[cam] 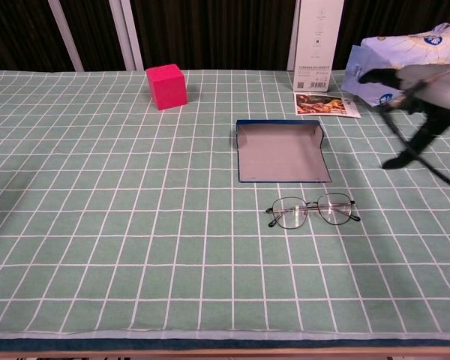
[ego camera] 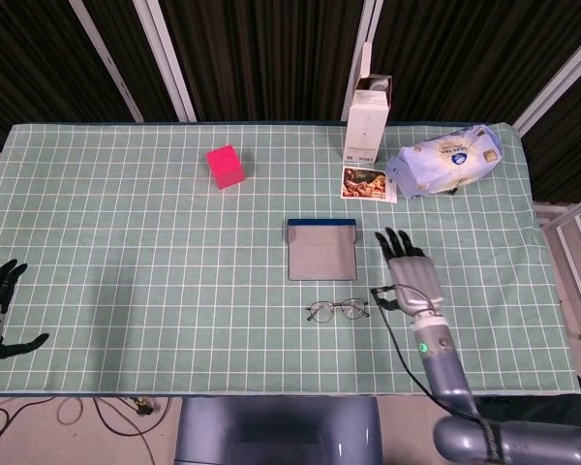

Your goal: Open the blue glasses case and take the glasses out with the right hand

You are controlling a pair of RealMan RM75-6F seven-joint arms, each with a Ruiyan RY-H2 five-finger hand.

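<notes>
I see my right hand [ego camera: 410,274] empty, fingers spread, just right of the open blue glasses case [ego camera: 321,248]; glasses [ego camera: 337,310] lie just below it; no label readable

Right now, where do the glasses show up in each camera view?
Head view: glasses lie low of centre, just below the open blue case.
Chest view: glasses lie right of centre, just in front of the same case.
Shared landmark: pink cube.
</notes>
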